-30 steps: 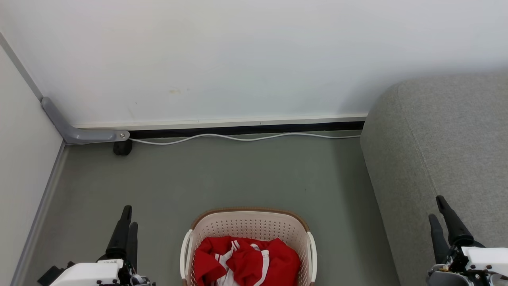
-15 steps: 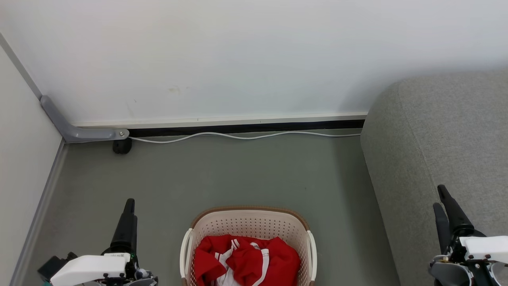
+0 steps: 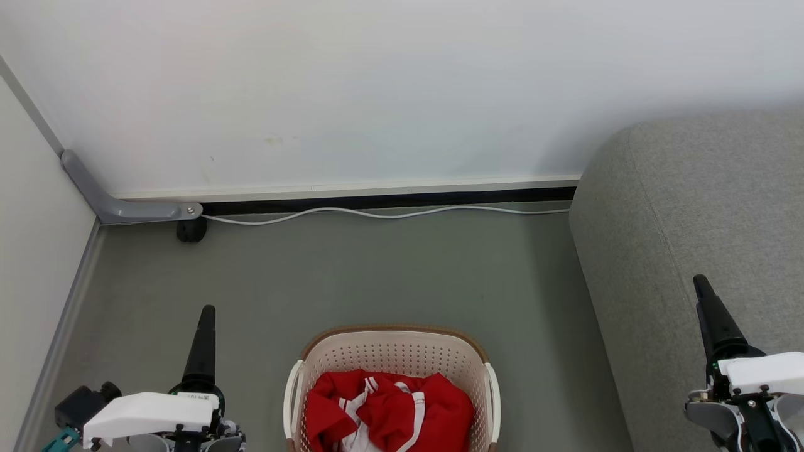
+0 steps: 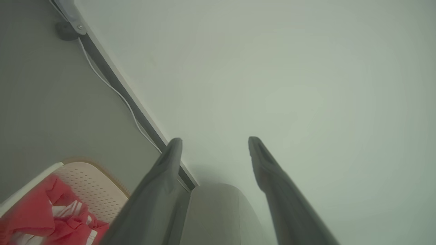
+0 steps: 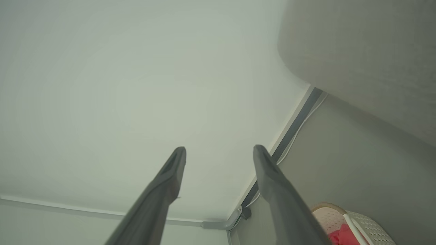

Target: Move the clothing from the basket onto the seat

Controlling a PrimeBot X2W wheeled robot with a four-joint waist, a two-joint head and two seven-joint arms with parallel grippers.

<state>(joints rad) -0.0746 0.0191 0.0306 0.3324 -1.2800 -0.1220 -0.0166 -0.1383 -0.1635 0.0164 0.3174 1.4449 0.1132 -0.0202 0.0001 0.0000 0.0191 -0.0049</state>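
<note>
Clothing point(image 3: 389, 408), bright red with white stripes, lies bunched inside the cream perforated basket point(image 3: 396, 358), which stands on the grey-green floor point(image 3: 377, 276) at the bottom middle of the head view. None of the garment is on the sofa.

At the far left, a pale side panel point(image 3: 31, 220) meets the white wall point(image 3: 377, 94), and a grey bracket point(image 3: 119, 210) runs down the corner to a small black foot point(image 3: 190, 230). Just right of it, the left end effector point(image 3: 206, 314) points up over bare floor, well apart from the basket's left handle point(image 3: 290, 392). In its wrist view the two dark fingers stand spread with nothing between them, and the red garment and basket rim show at the lower left.

A white cable point(image 3: 377, 215) trails along the base of the wall behind the basket, reaching the sofa.

The grey woven sofa point(image 3: 710, 207) takes up the right side, its rounded edge near the basket but not touching it. The right end effector point(image 3: 700, 284) rises in front of the sofa's fabric. Its wrist view shows the fingers parted and empty.
</note>
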